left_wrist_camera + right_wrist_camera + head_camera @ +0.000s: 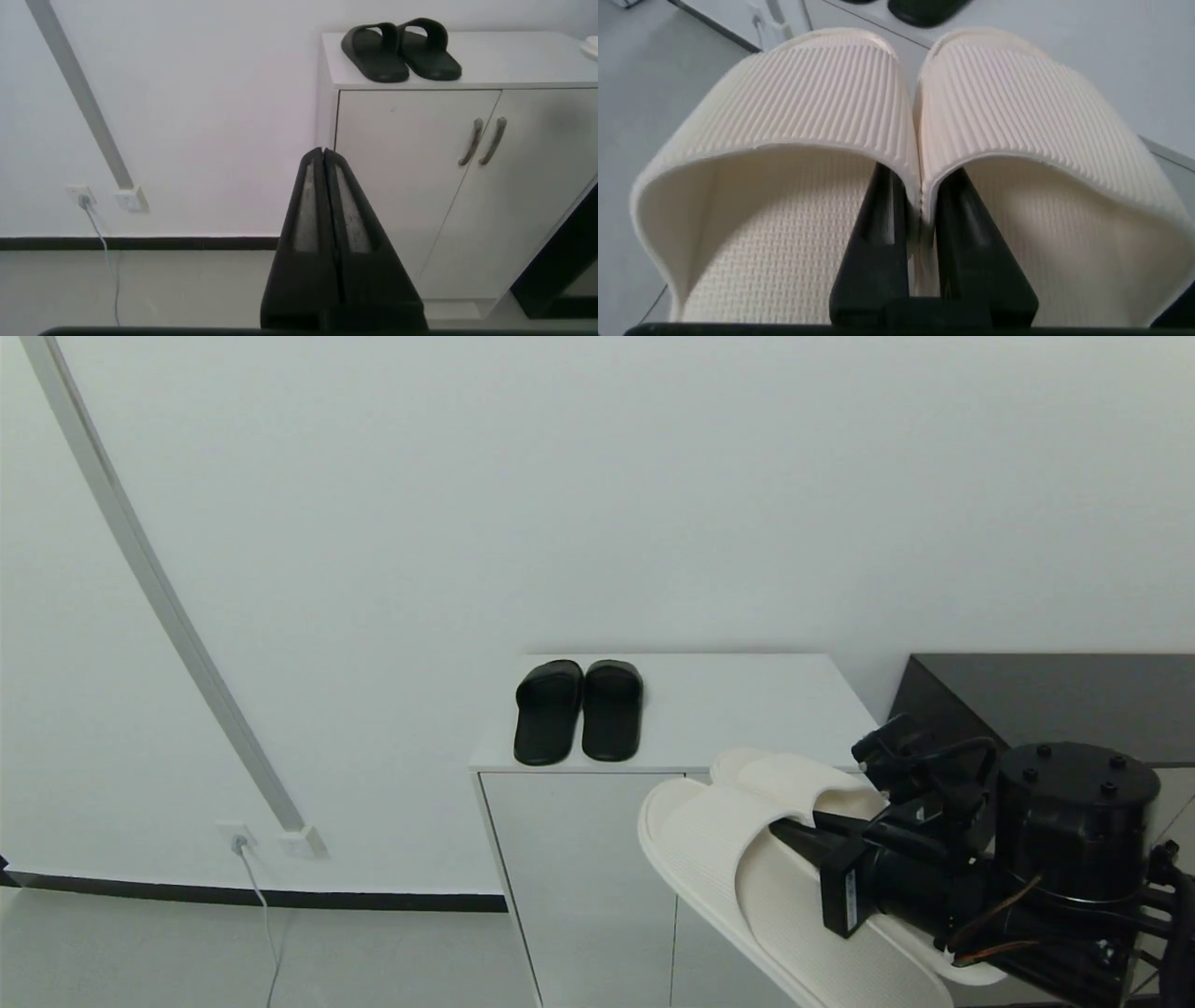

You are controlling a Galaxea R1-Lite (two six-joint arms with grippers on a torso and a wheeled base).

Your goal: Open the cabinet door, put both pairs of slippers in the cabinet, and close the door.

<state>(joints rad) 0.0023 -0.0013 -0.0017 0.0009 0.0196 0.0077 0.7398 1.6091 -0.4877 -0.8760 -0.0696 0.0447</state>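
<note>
A pair of black slippers (578, 709) lies side by side on top of the white cabinet (747, 700), near its left end; the same black slippers (402, 49) sit above the two shut doors with paired handles (483, 141). My right gripper (803, 835) is shut on a pair of cream slippers (747, 840), one finger inside each, pinching their inner walls together (920, 201), held in the air in front of the cabinet's right part. My left gripper (323, 163) is shut and empty, off to the cabinet's left front, low.
A dark grey unit (1055, 700) stands to the right of the cabinet. On the wall to the left run a slanted grey conduit (149, 579) and a socket with a cable (245, 847) trailing to the floor. Open floor lies left of the cabinet.
</note>
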